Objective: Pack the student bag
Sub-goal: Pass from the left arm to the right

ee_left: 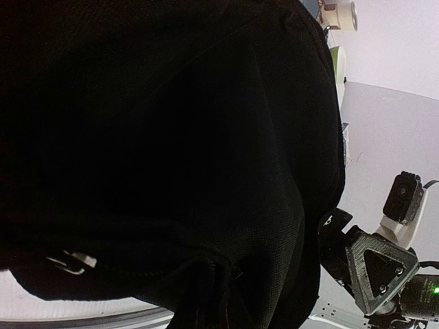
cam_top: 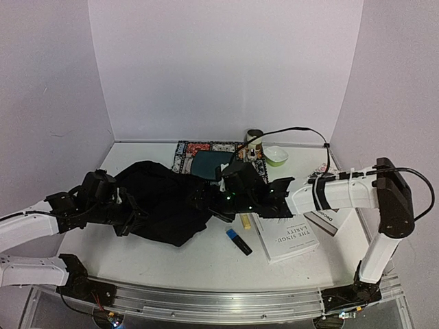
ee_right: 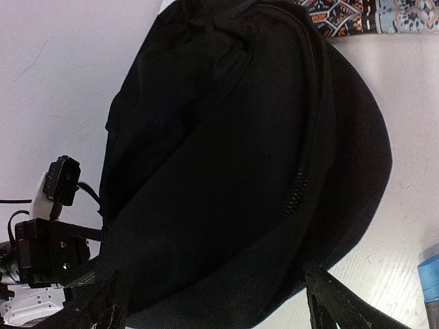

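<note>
The student bag [cam_top: 164, 199] is a large black fabric backpack lying left of the table's middle. It fills the left wrist view [ee_left: 171, 137], and its zipper runs down the right wrist view [ee_right: 226, 157]. My left gripper [cam_top: 127, 218] is at the bag's left edge. Its fingers are hidden against the black cloth, which bunches into a pinched fold [ee_left: 209, 284] where the jaws sit. My right gripper [cam_top: 204, 199] is at the bag's right edge. It is wide open [ee_right: 219, 305], with one fingertip on each side of the bag's lower rim.
A white book [cam_top: 288, 236], a blue marker [cam_top: 239, 242] and a yellow highlighter [cam_top: 245, 221] lie right of the bag. A patterned cloth [cam_top: 206, 154], a jar [cam_top: 254, 137] and a green bowl [cam_top: 276, 155] stand at the back. Another book [cam_top: 330, 219] lies under the right arm.
</note>
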